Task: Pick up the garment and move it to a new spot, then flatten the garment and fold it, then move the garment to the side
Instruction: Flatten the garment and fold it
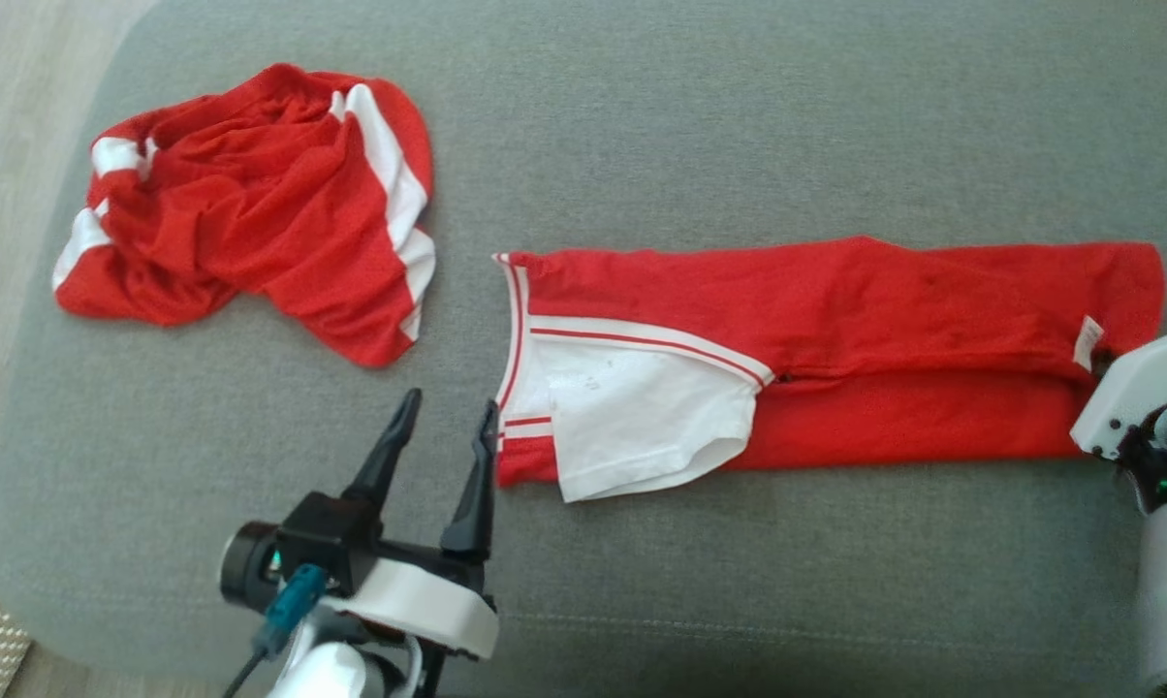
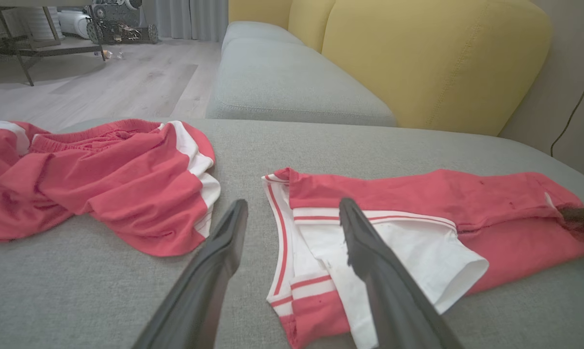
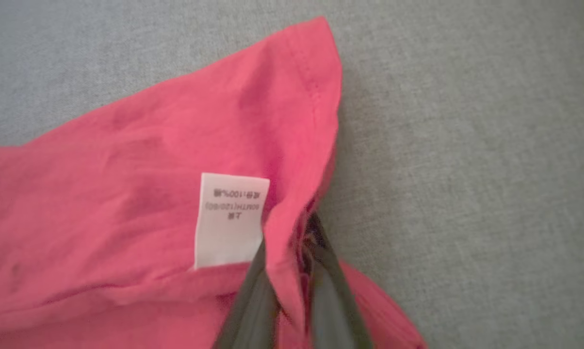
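Note:
A red T-shirt (image 1: 835,320) with a white sleeve and striped white collar lies folded into a long strip on the grey cushion, collar end to the left. Just left of that collar end, above the cushion, my left gripper (image 1: 451,402) stands open; in the left wrist view its right finger overlaps the white sleeve of the shirt (image 2: 418,203). At the strip's far right end my right gripper (image 3: 292,228) is shut on the red hem of the shirt (image 3: 127,194), beside the white care label (image 3: 231,218). In the head view its fingers are hidden behind the white wrist (image 1: 1126,388).
A second garment, crumpled red with white stripes (image 1: 254,204), lies at the cushion's far left. The grey cushion (image 1: 739,116) drops to wooden floor (image 1: 2,145) on the left. Yellow back cushions (image 2: 418,58) stand beyond it.

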